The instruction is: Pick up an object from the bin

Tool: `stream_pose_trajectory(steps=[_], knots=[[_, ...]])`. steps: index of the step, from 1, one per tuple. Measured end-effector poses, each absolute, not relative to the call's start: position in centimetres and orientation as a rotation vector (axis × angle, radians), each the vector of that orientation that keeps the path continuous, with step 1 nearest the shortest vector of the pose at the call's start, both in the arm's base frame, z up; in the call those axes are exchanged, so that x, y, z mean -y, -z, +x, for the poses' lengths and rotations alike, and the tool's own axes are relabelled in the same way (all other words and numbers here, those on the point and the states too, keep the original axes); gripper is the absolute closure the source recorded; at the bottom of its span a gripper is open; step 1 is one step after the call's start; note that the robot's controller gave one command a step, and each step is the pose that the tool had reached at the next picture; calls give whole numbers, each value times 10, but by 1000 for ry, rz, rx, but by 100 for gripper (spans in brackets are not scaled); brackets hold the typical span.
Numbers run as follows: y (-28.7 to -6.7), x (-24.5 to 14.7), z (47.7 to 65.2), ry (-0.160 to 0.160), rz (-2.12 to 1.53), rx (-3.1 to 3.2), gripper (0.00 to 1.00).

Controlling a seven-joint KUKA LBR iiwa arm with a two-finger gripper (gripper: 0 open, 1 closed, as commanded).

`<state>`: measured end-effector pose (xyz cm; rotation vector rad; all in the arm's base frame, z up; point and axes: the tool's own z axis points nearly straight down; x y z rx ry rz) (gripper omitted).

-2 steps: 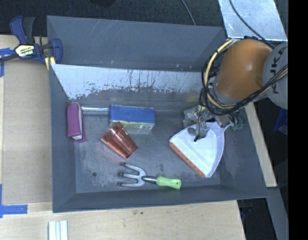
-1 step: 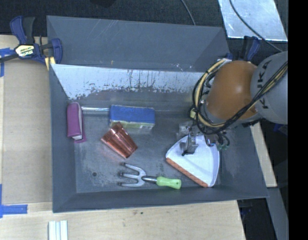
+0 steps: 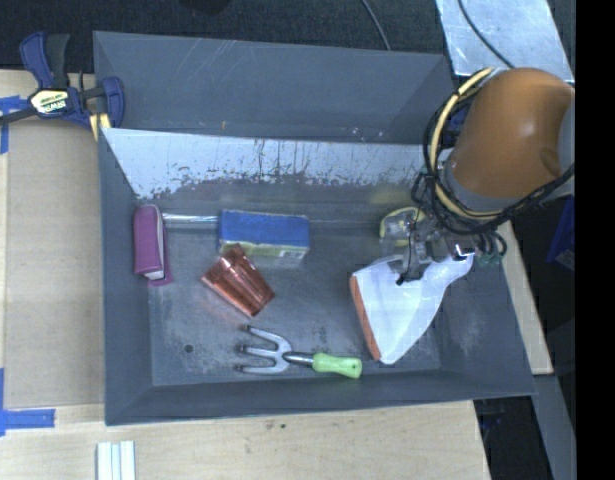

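Observation:
My gripper (image 3: 414, 258) is low in the right part of the bin, under the arm's orange cover. It stands at the upper end of a white wedge-shaped thing with an orange edge (image 3: 395, 313), which lies by the right wall; whether it touches that thing is hidden. A small metal hand fork with a green handle (image 3: 297, 356) lies near the front wall, left of the white thing.
A blue block with a yellowish underside (image 3: 264, 233) lies mid-bin toward the back. A copper-red ribbed piece (image 3: 239, 281) is in front of it. A purple oblong thing (image 3: 148, 241) rests by the left wall.

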<state>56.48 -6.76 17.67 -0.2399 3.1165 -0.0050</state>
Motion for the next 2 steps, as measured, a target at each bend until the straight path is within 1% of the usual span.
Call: stream_pose_trajectory(steps=[1, 2], knots=[[-112, 53, 557, 2, -120, -3109, 100], [-163, 62, 563, 7, -203, -3110, 100]])
